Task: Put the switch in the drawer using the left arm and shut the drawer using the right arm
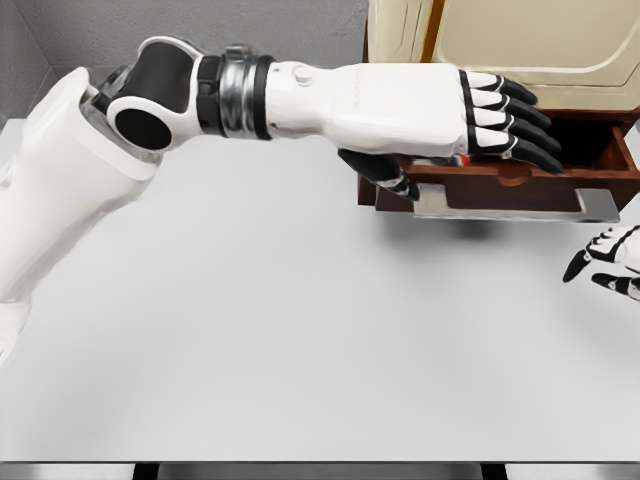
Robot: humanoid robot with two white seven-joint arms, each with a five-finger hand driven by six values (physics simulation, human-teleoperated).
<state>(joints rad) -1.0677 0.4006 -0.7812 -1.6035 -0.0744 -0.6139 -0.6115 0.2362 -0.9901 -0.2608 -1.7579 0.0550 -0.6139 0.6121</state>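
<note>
My left arm reaches from the left across the table, and its hand [500, 115] hovers over the open brown drawer [520, 175]. The fingers [515, 120] are stretched out straight and the thumb [385, 172] hangs down in front of the drawer's left corner. A small red and white bit [462, 158], possibly the switch, peeks out under the palm inside the drawer; the rest of it is hidden. The drawer's flat metal handle [520, 207] faces me. My right hand [608, 258] rests low at the right edge, fingers relaxed and holding nothing.
The drawer belongs to a cabinet with a cream top [530, 40] at the back right. It stands on a white table [300, 330] with a grey wall behind. The table's front edge runs along the bottom of the view.
</note>
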